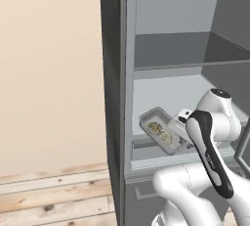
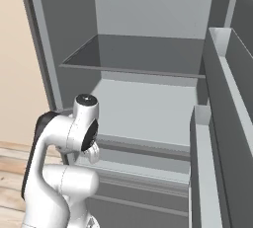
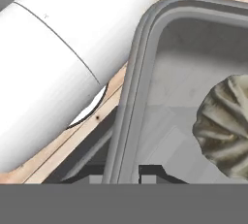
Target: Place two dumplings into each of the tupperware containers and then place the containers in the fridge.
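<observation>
- Right up against the hand camera sat the rim of a pale grey container (image 3: pixel 145 72), with the gripper (image 3: pixel 126 172) closed on that rim, one dark fingertip (image 3: pixel 151 169) inside the wall and the other outside it.
- To the right, within the same tray, a ridged, mottled grey-tan dumpling (image 3: pixel 225 126) rested on the floor, partly cut off by the frame edge.
- Seen from the left base camera, the container (image 1: pixel 146 120) hung tilted at the left side of the open fridge (image 1: pixel 114 73), above its lower shelf (image 1: pixel 146 149), with dumplings (image 1: pixel 160 131) lying inside.
- Just right of the tray, the white arm (image 1: pixel 210 142) reached in toward it from the lower right.
- From the right base camera, the fridge (image 2: pixel 44 64) stood open, the upper shelf (image 2: pixel 138 57) bare and the door bins (image 2: pixel 217 123) at the right.
</observation>
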